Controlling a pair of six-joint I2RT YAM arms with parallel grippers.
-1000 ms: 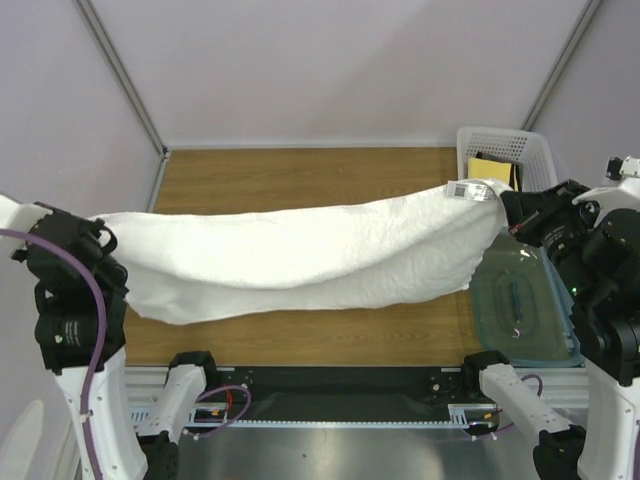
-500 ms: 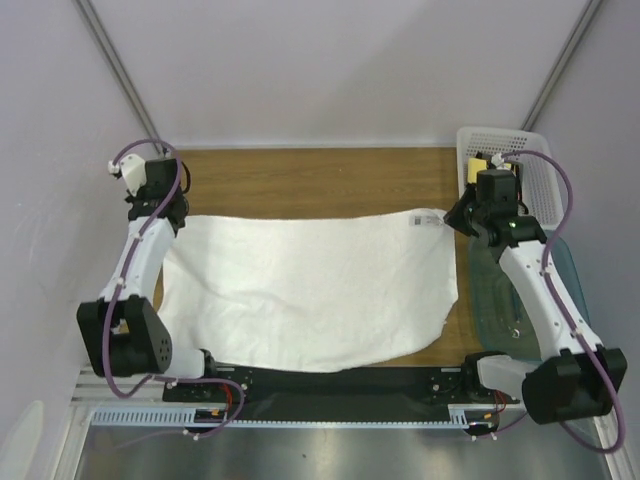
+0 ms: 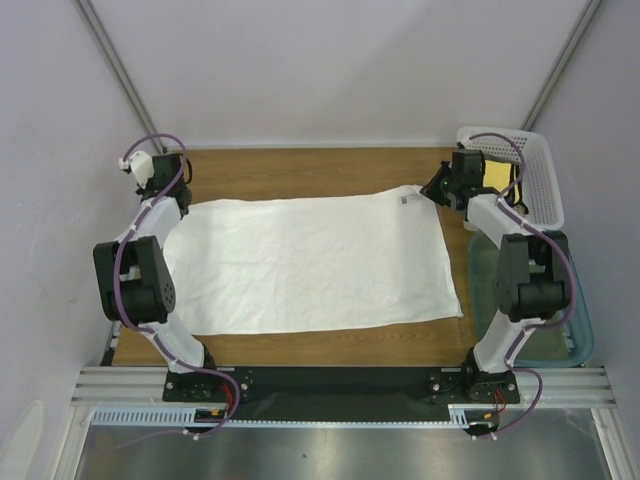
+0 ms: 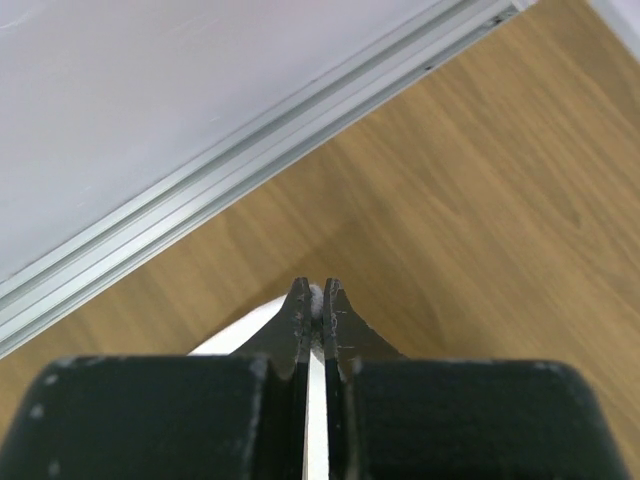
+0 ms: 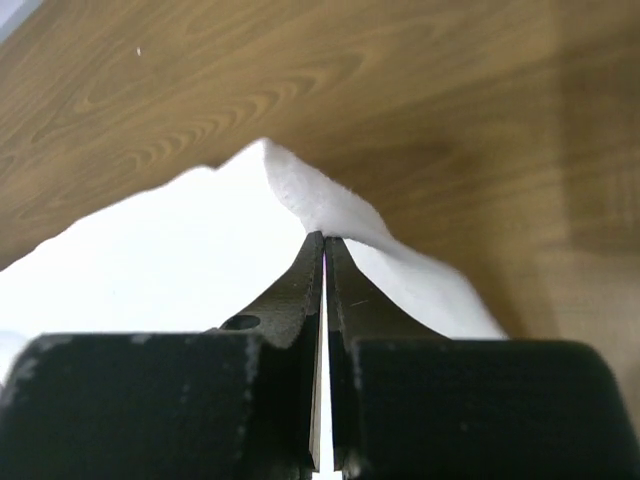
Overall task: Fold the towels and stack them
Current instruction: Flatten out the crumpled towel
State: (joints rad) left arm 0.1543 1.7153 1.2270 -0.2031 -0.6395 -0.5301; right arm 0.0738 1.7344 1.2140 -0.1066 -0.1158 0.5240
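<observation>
Left gripper (image 3: 182, 201) is pinching the far left corner of the white towel (image 3: 310, 265), its jaws closed on a sliver of cloth that is showing between the tips in the wrist view. That towel is stretched between the grippers, its far edge held up off the wooden surface (image 3: 300, 165). Right gripper (image 3: 432, 192) is clamping the far right corner, holding it up in a small peak, near the white basket (image 3: 540, 180).

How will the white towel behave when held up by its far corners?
Probably floppy: the white towel hangs from its raised far edge with soft wrinkles, and its corner puckers where the right jaws pinch it. Likely sags mid-span, being wide. Slipping seems unlikely; both jaws are shut on cloth.
</observation>
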